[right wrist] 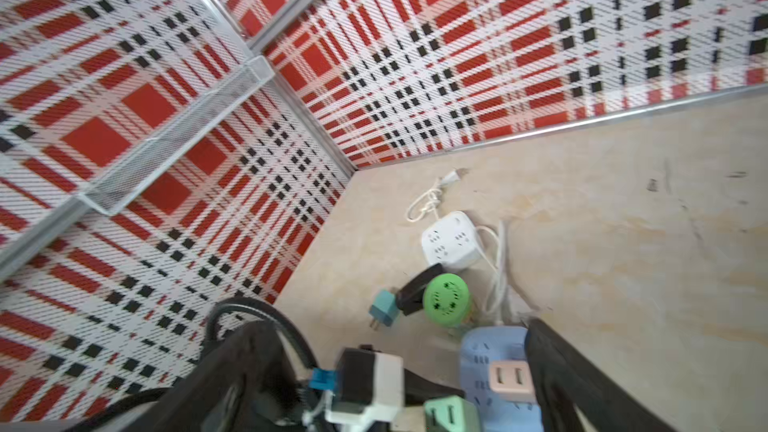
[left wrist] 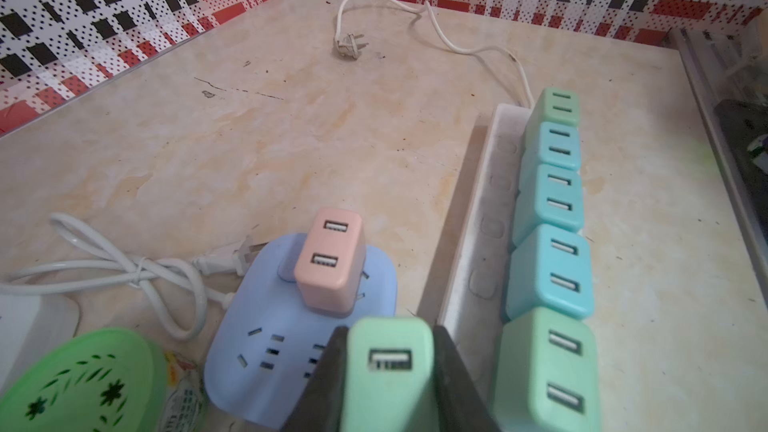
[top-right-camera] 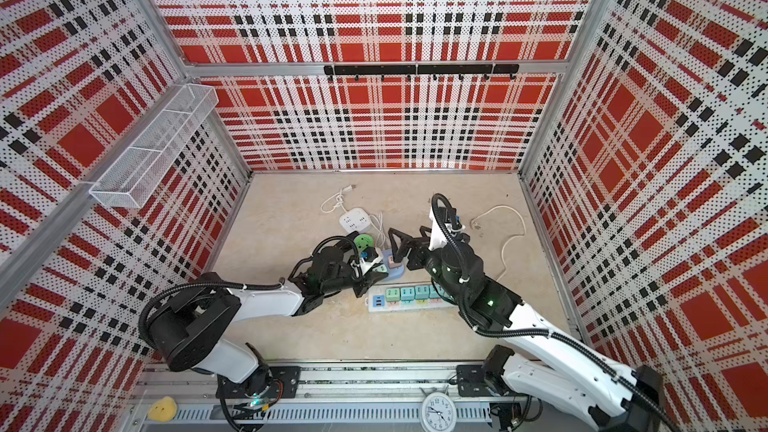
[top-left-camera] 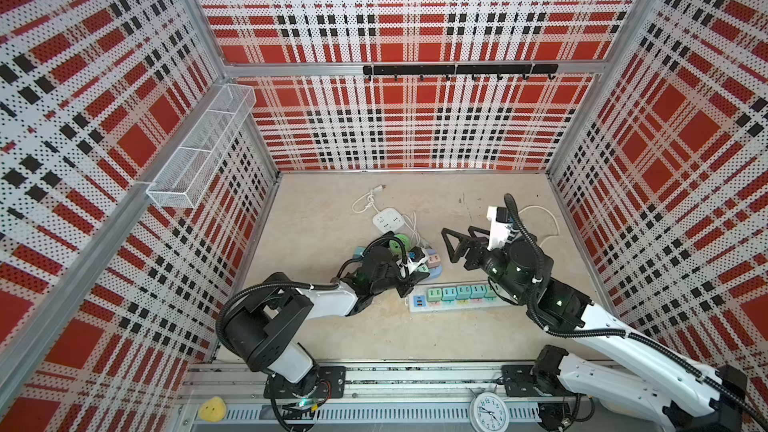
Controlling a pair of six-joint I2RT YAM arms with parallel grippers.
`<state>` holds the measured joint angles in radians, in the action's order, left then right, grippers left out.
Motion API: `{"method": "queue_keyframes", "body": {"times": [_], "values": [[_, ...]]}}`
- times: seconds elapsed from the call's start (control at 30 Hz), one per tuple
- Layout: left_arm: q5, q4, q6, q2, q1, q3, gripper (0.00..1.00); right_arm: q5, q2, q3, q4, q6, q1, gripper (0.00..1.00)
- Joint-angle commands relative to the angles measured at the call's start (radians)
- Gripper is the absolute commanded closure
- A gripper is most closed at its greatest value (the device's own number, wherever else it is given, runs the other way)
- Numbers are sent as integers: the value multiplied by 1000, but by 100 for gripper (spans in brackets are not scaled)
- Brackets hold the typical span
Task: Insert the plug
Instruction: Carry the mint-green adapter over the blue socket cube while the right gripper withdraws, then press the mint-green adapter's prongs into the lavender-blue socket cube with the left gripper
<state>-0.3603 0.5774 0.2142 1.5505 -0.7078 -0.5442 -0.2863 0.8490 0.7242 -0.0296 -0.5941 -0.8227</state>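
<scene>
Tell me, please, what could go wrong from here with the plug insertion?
1. The left hand grips the green charger close beside the pink charger; lowering it may knock that one.
2. The blue socket block lies loose and the right hand is open, holding nothing, so pushing down might shift it.

Only readable marks: black hour numerals 1 to 12 on round white clock (top-left-camera: 489,411) (top-right-camera: 438,412), at 6 o'clock in both top views, on front rail (top-left-camera: 415,380), digits small. Printed packet (left wrist: 183,396) beside green disc (left wrist: 79,380) in left wrist view: print there too blurred to read
</scene>
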Motion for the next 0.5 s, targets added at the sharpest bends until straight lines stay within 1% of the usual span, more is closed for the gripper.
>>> {"method": "queue_keyframes", "body": {"times": [0.0, 0.1, 0.2, 0.3, 0.47], "values": [[18, 41, 1, 8, 24, -20, 100, -33, -51, -53, 20, 4, 42, 0], [-8, 42, -1, 32, 48, -39, 100, -47, -86, -79, -5, 9, 66, 0], [-14, 49, 4, 62, 65, -57, 100, -94, -113, -97, -36, 25, 74, 0], [-45, 65, 9, 95, 75, -74, 100, -132, -133, -105, -64, 37, 78, 0], [-59, 81, 26, 153, 76, -98, 100, -135, -145, -116, -72, 50, 85, 0]]}}
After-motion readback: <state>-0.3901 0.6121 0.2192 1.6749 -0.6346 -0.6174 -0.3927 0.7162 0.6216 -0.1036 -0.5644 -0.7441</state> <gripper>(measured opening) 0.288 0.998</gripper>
